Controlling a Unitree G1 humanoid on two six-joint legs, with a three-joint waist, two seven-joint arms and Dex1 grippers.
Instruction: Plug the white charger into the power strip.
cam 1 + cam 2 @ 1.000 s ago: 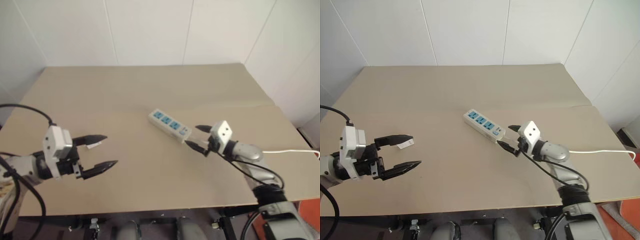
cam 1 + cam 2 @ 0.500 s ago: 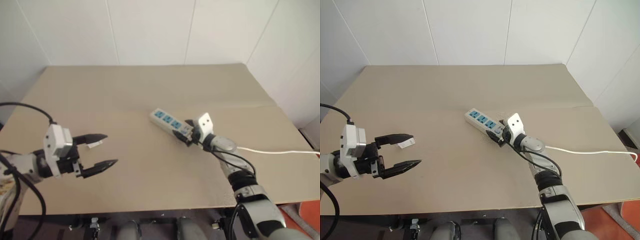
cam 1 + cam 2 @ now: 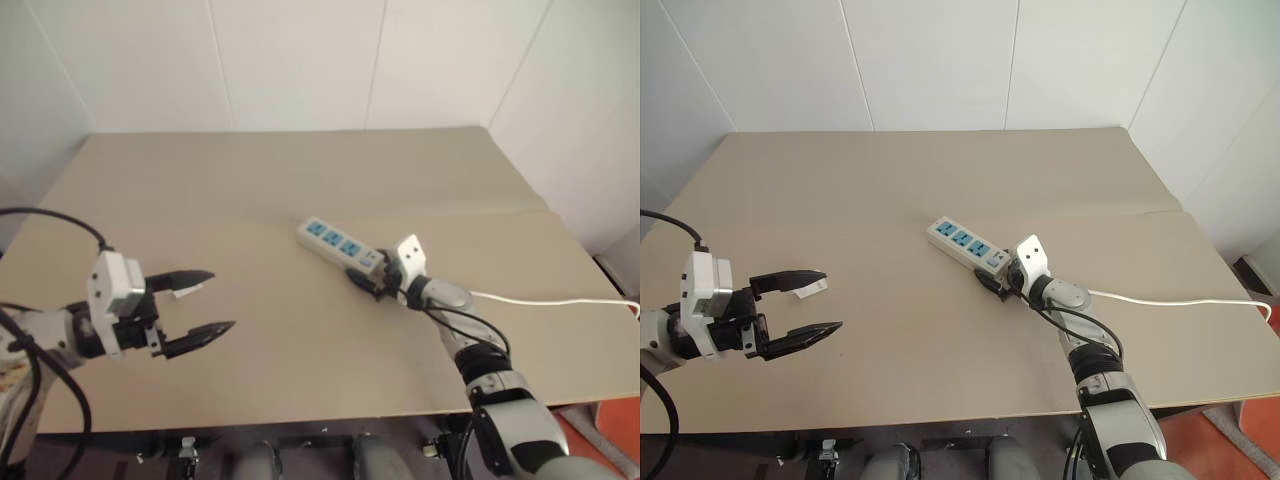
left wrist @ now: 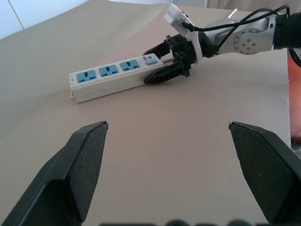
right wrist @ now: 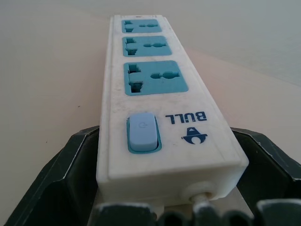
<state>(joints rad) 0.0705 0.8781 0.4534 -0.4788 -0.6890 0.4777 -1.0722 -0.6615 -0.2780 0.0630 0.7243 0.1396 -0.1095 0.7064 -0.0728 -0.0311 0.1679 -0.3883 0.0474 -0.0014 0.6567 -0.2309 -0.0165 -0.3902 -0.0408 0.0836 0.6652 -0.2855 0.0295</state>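
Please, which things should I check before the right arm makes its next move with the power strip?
1. Switch end of the power strip sits between the jaws of the right gripper: ok.
2. Right jaws closed on the strip: not ok, open.
3. All three sockets empty: ok.
4. White charger held by the left gripper: not ok, jaws open, charger beside them.
5. Switch on or off: cannot tell.

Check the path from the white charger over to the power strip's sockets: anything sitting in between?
Nothing visible does. The white charger lies on the table beside the open left gripper; bare table runs from there to the power strip. All three blue sockets are unoccupied. The open right gripper straddles the strip's switch end.
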